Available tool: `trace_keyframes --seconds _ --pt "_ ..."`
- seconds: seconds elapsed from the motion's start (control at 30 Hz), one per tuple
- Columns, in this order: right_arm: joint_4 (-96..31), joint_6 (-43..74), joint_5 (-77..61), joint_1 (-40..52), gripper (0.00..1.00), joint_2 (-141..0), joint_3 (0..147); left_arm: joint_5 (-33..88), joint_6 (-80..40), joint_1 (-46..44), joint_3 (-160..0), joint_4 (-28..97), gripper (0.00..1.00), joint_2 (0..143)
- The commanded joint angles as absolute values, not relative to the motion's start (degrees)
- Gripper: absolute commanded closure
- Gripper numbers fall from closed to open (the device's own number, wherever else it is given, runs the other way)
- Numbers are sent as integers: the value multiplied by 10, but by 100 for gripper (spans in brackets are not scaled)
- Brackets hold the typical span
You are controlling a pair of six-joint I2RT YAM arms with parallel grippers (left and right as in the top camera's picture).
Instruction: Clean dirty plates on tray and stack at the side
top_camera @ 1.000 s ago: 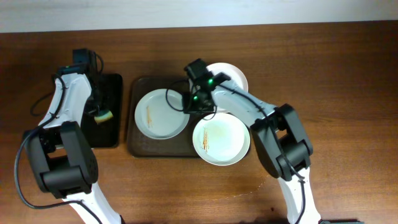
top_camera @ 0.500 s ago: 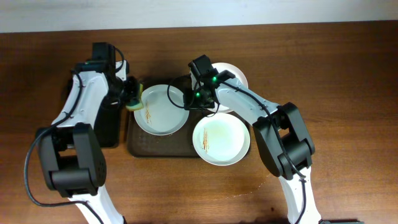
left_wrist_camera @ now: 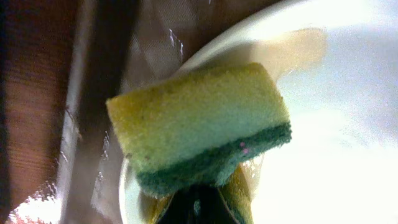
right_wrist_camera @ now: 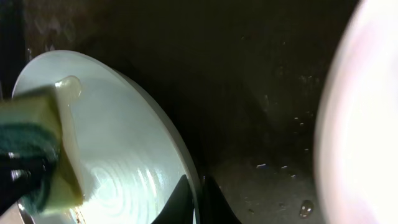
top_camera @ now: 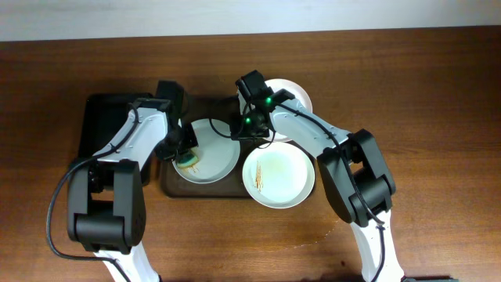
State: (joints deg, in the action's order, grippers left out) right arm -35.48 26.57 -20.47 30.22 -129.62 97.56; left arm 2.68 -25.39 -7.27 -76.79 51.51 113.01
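Nearest, the front plate (top_camera: pixel 278 176) overhangs the tray's (top_camera: pixel 175 186) near right corner. Mid-tray, the left end effector (top_camera: pixel 186 153) clamps a soft sponge (left_wrist_camera: pixel 199 124) onto the left plate (top_camera: pixel 215 153), its right rim pinched by the closed right end effector (right_wrist_camera: pixel 194 198). Beyond, a third plate (top_camera: pixel 294 95) sits at the tray's far right corner. Stiff, glossy, likely slippery and breakable: grip rims.

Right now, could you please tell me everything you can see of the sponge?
The sponge is a soft-looking rectangular block: yellow foam with a thin dark green scrubbing layer on one face. The left end effector is shut on it. It sits over the left part of the leftmost plate on the brown tray, seemingly pressed on it, though contact is not certain.
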Motion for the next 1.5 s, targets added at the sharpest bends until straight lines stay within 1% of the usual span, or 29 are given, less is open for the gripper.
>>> trace_keyframes --seconds 0.0,0.07,0.17,0.23,0.33,0.4,0.47,0.57,0.6,0.67,0.73,0.83,0.93,1.07,1.17,1.23,1.27,1.37,1.47 --pt "-342 293 -204 300 96 -1317 976 152 -270 -81 -747 546 99 1135" --pt "-342 295 -205 301 96 -1325 976 205 -254 -83 -747 541 100 1135" --pt "-335 295 -210 302 96 -1335 977 216 -254 -85 -747 543 100 1135" --pt "-332 295 -210 304 96 -1335 977 158 -269 -85 -747 543 99 1135" --pt "-332 295 -210 304 96 -1335 976 -41 -309 -85 -747 509 100 1135" --pt "-332 295 -211 304 96 -1335 976 -120 -309 -85 -747 454 99 1135" --pt "-336 295 -210 307 96 -1335 976 -165 -308 -85 -747 387 99 1135" --pt "-336 295 -208 314 96 -1335 976 -170 -276 -85 -748 289 99 1135" --pt "-336 294 -207 316 96 -1335 976 -169 -256 -85 -752 278 99 1134" --pt "-338 294 -207 315 96 -1335 976 -145 -211 -85 -771 289 100 1131" --pt "-339 294 -201 315 96 -1335 976 -65 -166 -85 -797 332 100 1125" --pt "-338 294 -201 315 96 -1336 976 10 -162 -84 -802 383 99 1125" --pt "-339 294 -202 315 96 -1336 976 14 -162 -73 -838 388 99 1117" --pt "-343 292 -201 315 96 -1336 976 13 -164 -22 -1001 508 99 1105" --pt "-342 292 -194 315 96 -1336 976 13 -164 27 -1063 589 99 1105" --pt "-341 292 -171 315 94 -1336 976 11 -164 63 -1062 623 99 1106" --pt "-341 292 -160 315 84 -1336 976 11 -164 81 -1059 634 99 1107" --pt "-337 292 -141 316 82 -1336 976 11 -164 118 -1059 649 99 1107" --pt "-336 292 -141 317 83 -1336 976 11 -164 126 -1059 652 99 1107"
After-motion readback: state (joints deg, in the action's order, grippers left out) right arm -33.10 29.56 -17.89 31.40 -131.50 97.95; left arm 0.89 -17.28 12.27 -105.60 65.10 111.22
